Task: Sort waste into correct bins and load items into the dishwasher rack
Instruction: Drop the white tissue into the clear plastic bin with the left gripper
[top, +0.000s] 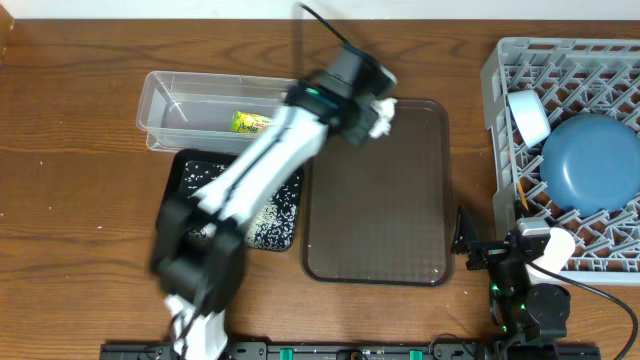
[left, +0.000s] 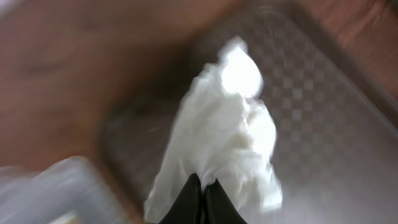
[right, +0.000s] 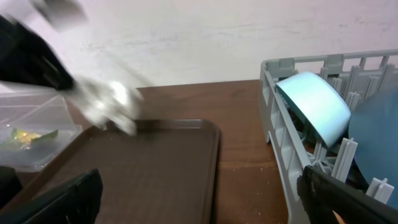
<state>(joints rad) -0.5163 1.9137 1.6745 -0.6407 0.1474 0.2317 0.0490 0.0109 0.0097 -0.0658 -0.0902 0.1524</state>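
Tissue hangs pinched in the closed left gripper above the far-left corner of the brown serving tray. Waste sorting is in hand; the next move probably calls for carrying it over the clear tub and releasing. The right gripper rests spread wide beside the dishwasher rack.

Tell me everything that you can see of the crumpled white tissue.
The white tissue is a thin, soft sheet of what looks like paper, crumpled into many folds and blurred in the left wrist view. The left gripper pinches one edge of it between shut fingers. It hangs in the air over the far edge of the brown tray. It appears to touch nothing except the fingers.
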